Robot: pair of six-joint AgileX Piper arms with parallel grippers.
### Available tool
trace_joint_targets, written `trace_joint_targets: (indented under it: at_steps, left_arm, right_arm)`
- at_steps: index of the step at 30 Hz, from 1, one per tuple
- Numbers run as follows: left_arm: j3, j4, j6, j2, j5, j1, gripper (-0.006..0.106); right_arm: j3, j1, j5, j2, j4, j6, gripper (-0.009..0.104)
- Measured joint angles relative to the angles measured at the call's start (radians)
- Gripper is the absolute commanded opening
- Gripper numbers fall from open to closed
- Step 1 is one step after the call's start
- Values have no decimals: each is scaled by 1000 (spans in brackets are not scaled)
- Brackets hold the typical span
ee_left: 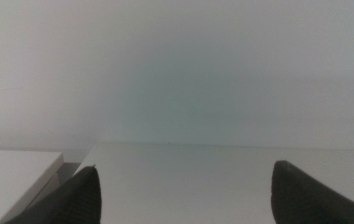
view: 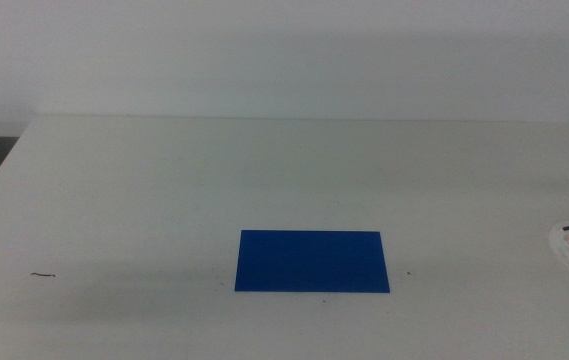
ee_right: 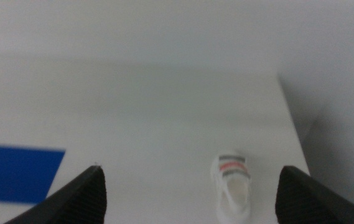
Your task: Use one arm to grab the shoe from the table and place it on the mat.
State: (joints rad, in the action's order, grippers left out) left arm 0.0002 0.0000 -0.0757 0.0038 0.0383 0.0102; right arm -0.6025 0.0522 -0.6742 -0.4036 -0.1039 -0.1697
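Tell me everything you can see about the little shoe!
The shoe is a small white sneaker with straps across the top, one red between darker ones, and an open mouth. It looks soft and a bit blurry. It lies flat on the white table near the right edge, well apart from the blue mat. Nothing touches it except the table; it shows between the right gripper's open jaws, farther off.

Even soft light, faint shadows; wrist views blurry, esp. right.
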Motion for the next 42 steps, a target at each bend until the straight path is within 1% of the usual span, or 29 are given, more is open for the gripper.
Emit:
trace_joint_targets:
  at_steps: [4, 7, 8, 10, 15, 19, 22, 25, 30, 38, 41, 42]
  left_arm:
    - [0, 0, 0, 0, 0, 0, 94]
    - [0, 0, 0, 0, 0, 0, 94]
    - [0, 0, 0, 0, 0, 0, 94]
    - [0, 0, 0, 0, 0, 0, 94]
    - [0, 0, 0, 0, 0, 0, 94]
    - [0, 0, 0, 0, 0, 0, 94]
    - [0, 0, 0, 0, 0, 0, 94]
    - [0, 0, 0, 0, 0, 0, 94]
    - [0, 0, 0, 0, 0, 0, 94]
    - [0, 0, 0, 0, 0, 0, 94]
    - [0, 0, 0, 0, 0, 0, 94]
    - [0, 0, 0, 0, 0, 0, 94]
  right_arm:
    - [-216, 0, -214, -227, 26, 8, 93]
    - [-353, 0, -432, -405, 82, 41, 93]
    - [-384, 0, -481, -453, 104, 46, 93]
    - [-445, 0, -521, -565, 133, 49, 93]
    - [-483, 3, -535, -749, 141, 47, 93]
    - [-486, 54, -508, -858, 142, 51, 93]
    - [-486, 88, -480, -943, 162, 25, 93]
    - [-486, 115, -377, -1035, 165, 0, 93]
    - [-488, 119, -210, -1182, 165, -11, 93]
    - [-488, 117, -49, -1355, 173, -11, 92]
    - [-488, 117, -24, -1402, 173, -6, 83]
    - [-488, 117, -22, -1418, 173, -6, 76]
